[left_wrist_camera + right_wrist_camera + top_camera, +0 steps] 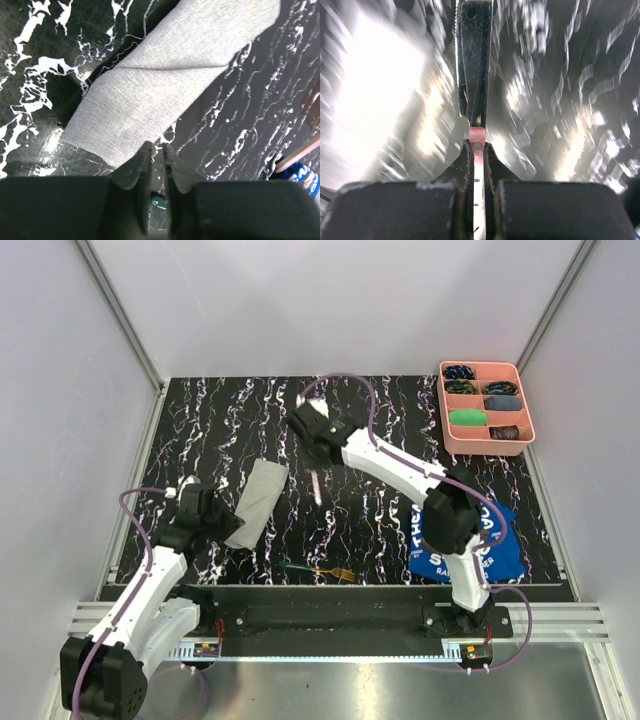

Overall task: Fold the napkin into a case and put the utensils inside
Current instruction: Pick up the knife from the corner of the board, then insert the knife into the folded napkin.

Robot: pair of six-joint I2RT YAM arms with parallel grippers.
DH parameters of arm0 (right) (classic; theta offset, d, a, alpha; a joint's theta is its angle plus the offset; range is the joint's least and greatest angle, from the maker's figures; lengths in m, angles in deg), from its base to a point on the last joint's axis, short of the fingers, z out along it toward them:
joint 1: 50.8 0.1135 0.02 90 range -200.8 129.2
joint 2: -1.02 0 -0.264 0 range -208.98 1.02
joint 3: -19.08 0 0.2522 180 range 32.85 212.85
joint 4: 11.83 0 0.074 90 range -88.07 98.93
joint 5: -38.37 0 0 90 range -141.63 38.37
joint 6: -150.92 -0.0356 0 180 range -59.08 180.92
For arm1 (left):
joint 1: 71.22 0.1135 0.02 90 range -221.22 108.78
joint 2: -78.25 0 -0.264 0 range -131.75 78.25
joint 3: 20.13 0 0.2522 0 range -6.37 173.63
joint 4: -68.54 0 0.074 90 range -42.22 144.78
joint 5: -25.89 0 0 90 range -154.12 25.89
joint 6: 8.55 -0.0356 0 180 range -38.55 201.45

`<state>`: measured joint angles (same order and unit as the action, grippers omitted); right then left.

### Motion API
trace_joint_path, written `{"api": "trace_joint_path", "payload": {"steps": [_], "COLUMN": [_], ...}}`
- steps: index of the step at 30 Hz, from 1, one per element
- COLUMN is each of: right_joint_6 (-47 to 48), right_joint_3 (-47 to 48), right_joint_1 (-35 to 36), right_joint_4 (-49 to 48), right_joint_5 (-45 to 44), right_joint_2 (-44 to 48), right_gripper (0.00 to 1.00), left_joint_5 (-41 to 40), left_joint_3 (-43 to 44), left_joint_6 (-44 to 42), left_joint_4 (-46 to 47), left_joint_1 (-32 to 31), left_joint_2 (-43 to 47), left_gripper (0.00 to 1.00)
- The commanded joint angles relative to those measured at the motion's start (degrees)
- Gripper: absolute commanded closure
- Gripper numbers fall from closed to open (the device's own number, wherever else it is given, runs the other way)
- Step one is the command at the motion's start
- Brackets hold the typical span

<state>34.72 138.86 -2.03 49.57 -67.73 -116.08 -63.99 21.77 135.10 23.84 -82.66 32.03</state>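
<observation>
The napkin (pixel 259 502) lies folded into a narrow light grey strip, the case, left of the table's middle; it crosses the left wrist view (pixel 165 85). My left gripper (pixel 218 527) sits at its near end with its jaws (pixel 156 148) close together and nothing between them, tips at the cloth's edge. My right gripper (pixel 318 460) is over the table's middle, shut on the knife (pixel 317 488). The right wrist view shows its pink handle (pixel 477 150) between my fingers and the dark blade (pixel 475 60) pointing away. The green-handled fork (pixel 318 570) lies near the front edge.
A pink compartment tray (pixel 442 400) with small items stands at the back right. A blue printed cloth (pixel 500 550) lies at the front right under the right arm. Grey walls enclose the dark marbled table (pixel 220 420).
</observation>
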Motion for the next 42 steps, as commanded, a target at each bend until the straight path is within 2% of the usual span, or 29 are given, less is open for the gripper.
{"api": "trace_joint_path", "payload": {"steps": [1, 5, 8, 14, 23, 42], "right_joint_6": [-13.6, -23.3, -26.2, -29.0, -30.2, -32.9], "right_joint_3": [13.9, 25.2, 31.1, 36.8, 37.5, 37.2], "right_joint_1": [-1.0, -0.9, -0.6, 1.0, 2.9, 4.8], "right_joint_4": [1.4, 2.1, 2.6, 2.1, 0.9, 4.2], "right_joint_5": [-6.2, -8.2, -8.5, -11.6, -13.1, -4.4], "right_joint_2": [-8.1, -14.6, -19.6, -26.2, -28.4, -29.0], "right_gripper": [1.0, 1.0, 1.0, 1.0, 1.0, 1.0], "left_joint_5": [-1.2, -0.6, -0.5, -0.6, -0.5, -0.9], "left_joint_3": [-1.5, -2.4, -2.5, -5.2, -8.9, -13.2], "left_joint_6": [-1.4, -3.0, -4.4, -5.6, -5.3, -3.7], "left_joint_4": [5.0, 6.8, 6.9, 7.2, 8.1, 10.5], "left_joint_1": [0.4, 0.4, 0.4, 0.4, 0.4, 0.4], "left_joint_2": [-0.8, -1.4, -2.0, -1.9, 0.9, 1.0], "left_gripper": [0.9, 0.97, 1.0, 1.0, 1.0, 1.0]}}
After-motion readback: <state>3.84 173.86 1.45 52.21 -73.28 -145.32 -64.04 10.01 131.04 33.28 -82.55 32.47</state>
